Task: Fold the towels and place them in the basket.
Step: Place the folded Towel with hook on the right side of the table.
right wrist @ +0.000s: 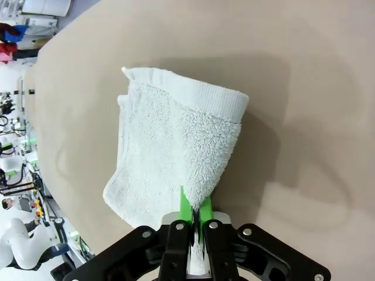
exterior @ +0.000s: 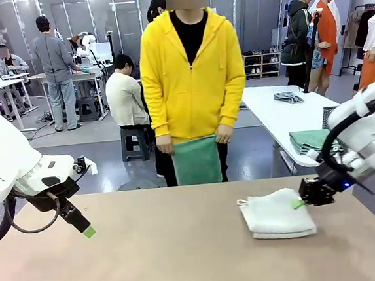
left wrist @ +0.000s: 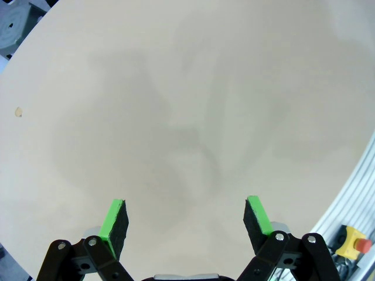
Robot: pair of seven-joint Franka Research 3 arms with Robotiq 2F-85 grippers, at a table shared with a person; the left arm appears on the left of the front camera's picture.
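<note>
A pale grey-white towel [exterior: 276, 215] lies folded on the tan table [exterior: 171, 254] at the right. My right gripper [exterior: 300, 202] is shut on its near edge; the right wrist view has the towel [right wrist: 176, 146] spread ahead of the pinched green pads [right wrist: 186, 206]. Over the table's left side hovers my left gripper [exterior: 87, 229], open, with bare tabletop between its fingers [left wrist: 114, 221]. Across the table a person in a yellow hoodie holds a green towel [exterior: 196, 159] hanging in front of them. The basket is partly hidden behind my right arm.
More green towels [exterior: 309, 141] lie stacked on a white table [exterior: 277, 113] behind at the right, with a grey cloth [exterior: 288, 97] farther back. The table's metal edge and a red stop button [left wrist: 356, 241] sit at the left wrist view's lower right.
</note>
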